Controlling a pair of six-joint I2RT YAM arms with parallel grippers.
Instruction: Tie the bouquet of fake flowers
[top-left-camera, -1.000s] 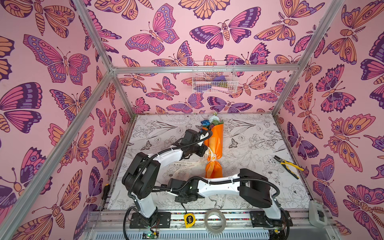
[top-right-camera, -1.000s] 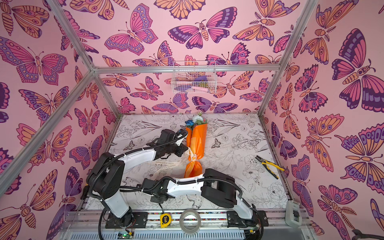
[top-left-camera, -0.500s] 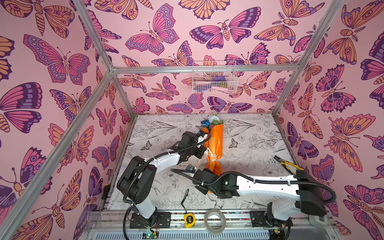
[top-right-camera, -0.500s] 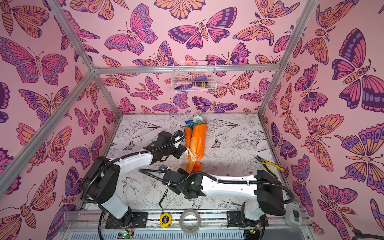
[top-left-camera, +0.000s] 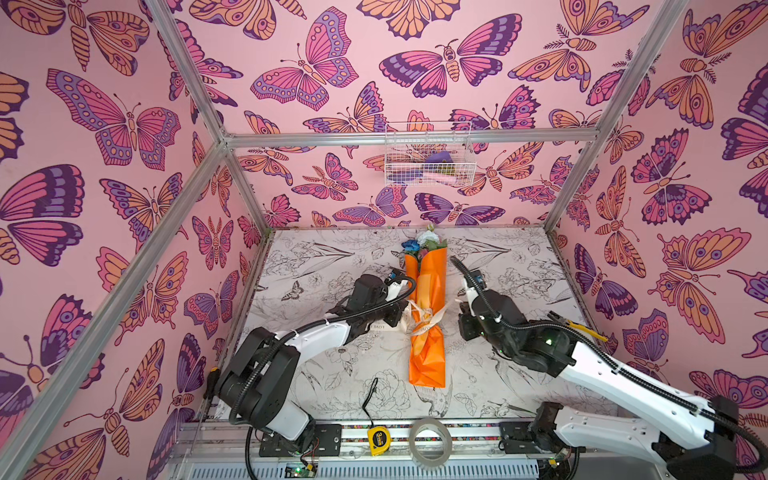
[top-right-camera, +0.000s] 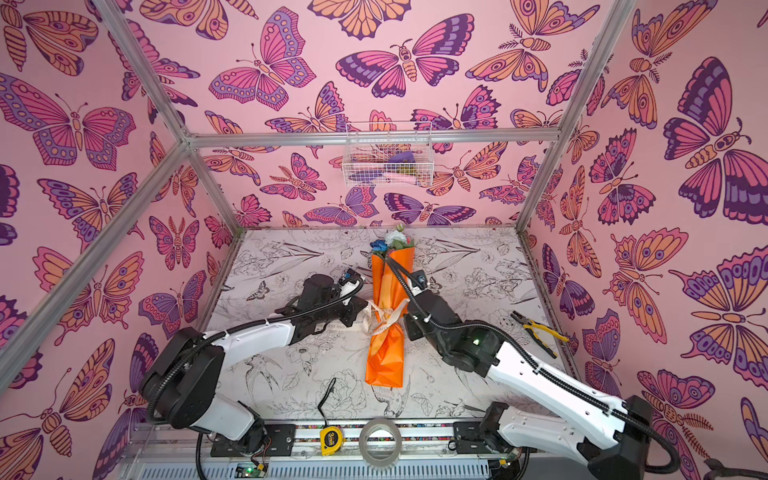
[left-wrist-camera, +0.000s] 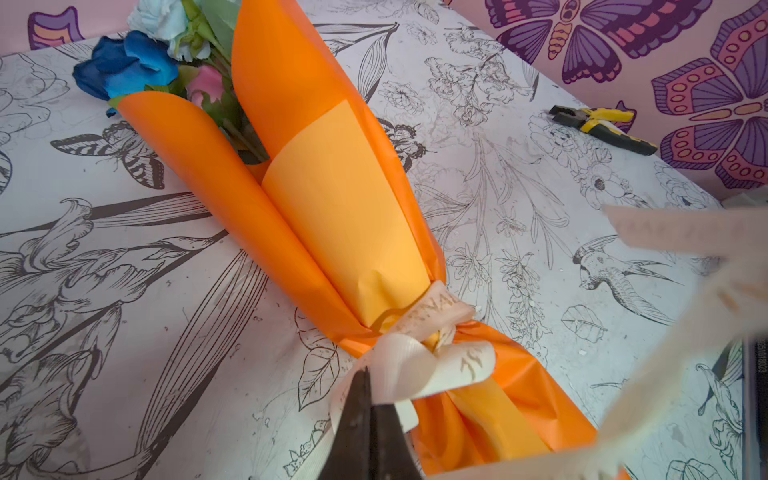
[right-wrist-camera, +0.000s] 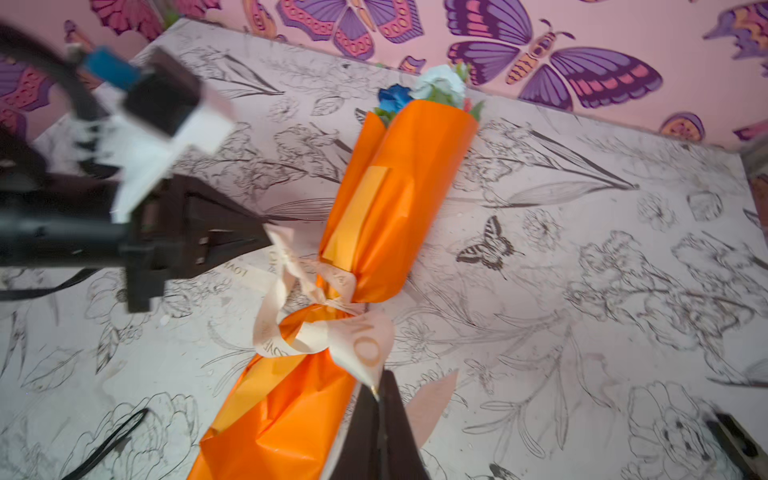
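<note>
Glossy paper on bouquet (top-left-camera: 428, 286); ribbon (left-wrist-camera: 409, 365) perhaps satiny cloth.

High twin top views, close wrist views, all toward the bouquet (top-left-camera: 430, 286)

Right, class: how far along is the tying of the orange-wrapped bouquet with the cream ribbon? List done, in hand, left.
Done: the cream printed ribbon circles and cinches the waist of the orange-paper bouquet of fake flowers, crossed into a loose knot. In hand: the left gripper and right gripper are each shut on a ribbon part, on opposite sides. Left: probably pulling outward to tighten; the loops look slack.
</note>
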